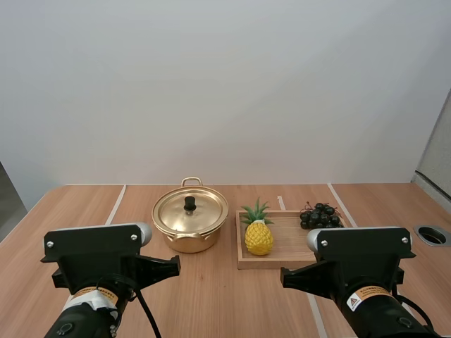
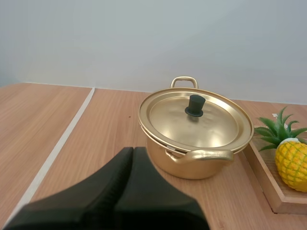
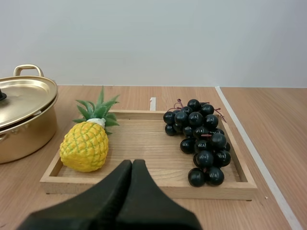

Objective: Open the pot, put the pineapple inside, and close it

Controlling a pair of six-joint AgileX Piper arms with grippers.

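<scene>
**Pineapple (image 1: 258, 236) on tray (image 1: 282, 262), pot (image 1: 190, 236) lidded**

Bare table (image 1: 218, 303) lies open between the arms and the things, and more of it to the left of the pot. The pot stands just left of the tray. The pineapple, yellow with a green crown pointing far, sits at the tray's left end, and dark grapes (image 1: 320, 215) at its far right. A gold lid (image 1: 173, 211) with a black knob (image 1: 189, 203) covers the pot. One of each. The left gripper (image 2: 133, 151) and right gripper (image 3: 132, 163) are each pressed together, holding nothing.

No words can be read: the left arm's sticker (image 1: 95, 291) and the right arm's sticker (image 1: 369, 292) (with a warning triangle (image 1: 353, 303)) carry print too small to make out.
</scene>
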